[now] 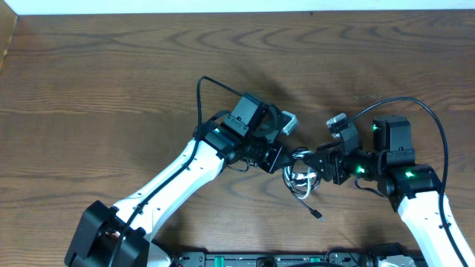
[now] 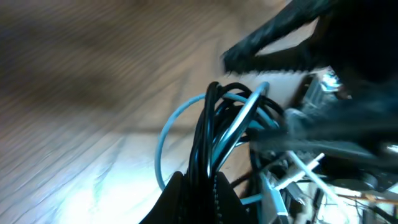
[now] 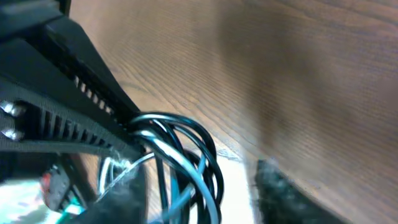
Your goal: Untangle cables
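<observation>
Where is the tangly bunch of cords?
Overhead, the tangled black and white cords are between the left gripper and right gripper, right of centre.

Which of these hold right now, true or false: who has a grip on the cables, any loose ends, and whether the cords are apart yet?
1. The left gripper is clamped on the cable bundle. True.
2. The right gripper is shut tight on the bundle. False: its jaws straddle the bundle, with a gap on one side.
3. One black plug trails loose on the table. True.
4. The white and black cords lie apart. False: they are looped together between the grippers.
</observation>
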Controlling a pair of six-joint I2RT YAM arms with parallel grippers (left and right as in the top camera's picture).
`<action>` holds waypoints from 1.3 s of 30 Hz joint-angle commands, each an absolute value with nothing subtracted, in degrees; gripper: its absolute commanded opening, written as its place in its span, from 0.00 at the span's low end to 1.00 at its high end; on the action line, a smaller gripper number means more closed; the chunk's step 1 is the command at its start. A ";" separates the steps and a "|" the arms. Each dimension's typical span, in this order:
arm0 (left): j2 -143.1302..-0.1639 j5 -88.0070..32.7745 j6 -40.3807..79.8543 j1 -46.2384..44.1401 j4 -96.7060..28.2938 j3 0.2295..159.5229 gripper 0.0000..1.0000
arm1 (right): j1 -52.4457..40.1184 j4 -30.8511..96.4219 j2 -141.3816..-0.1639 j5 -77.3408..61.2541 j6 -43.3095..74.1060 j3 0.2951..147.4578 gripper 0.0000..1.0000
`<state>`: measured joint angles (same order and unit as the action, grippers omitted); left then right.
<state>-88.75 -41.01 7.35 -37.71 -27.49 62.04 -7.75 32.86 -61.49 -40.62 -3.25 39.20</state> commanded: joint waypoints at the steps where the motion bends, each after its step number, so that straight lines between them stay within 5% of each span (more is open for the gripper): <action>1: -87.64 -47.13 6.00 -37.80 -25.71 62.39 0.07 | -7.97 33.08 -61.71 -40.60 -3.90 39.46 0.32; 8: -87.11 -46.89 5.34 -37.80 -25.23 62.39 0.07 | -7.97 33.19 -63.72 -38.83 -3.90 38.35 0.01; 20: -87.11 -28.91 4.95 -37.80 -31.14 62.37 0.07 | -7.97 35.86 -67.44 -18.68 2.92 38.35 0.01; 27: -87.11 -28.82 4.95 -37.67 -31.46 62.39 0.07 | -7.92 39.57 -67.53 -3.25 13.02 38.35 0.01; 31: -87.09 -30.96 4.91 -37.69 -31.44 62.39 0.07 | -7.92 38.89 -67.53 -7.99 13.96 38.35 0.01; 33: -87.09 -32.95 4.91 -37.69 -31.44 62.39 0.07 | -7.92 38.06 -67.53 -16.53 7.97 38.35 0.07; 37: -87.09 -33.98 4.95 -37.69 -31.31 62.39 0.07 | -7.92 36.75 -67.53 -35.22 -2.57 38.35 0.42; 39: -87.09 -35.70 4.97 -37.69 -31.24 62.39 0.07 | -7.94 36.40 -67.53 -40.86 -5.41 38.35 0.45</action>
<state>-88.36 -31.88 5.74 -37.93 -31.42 62.04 -8.01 36.97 -67.46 -23.51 3.75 38.61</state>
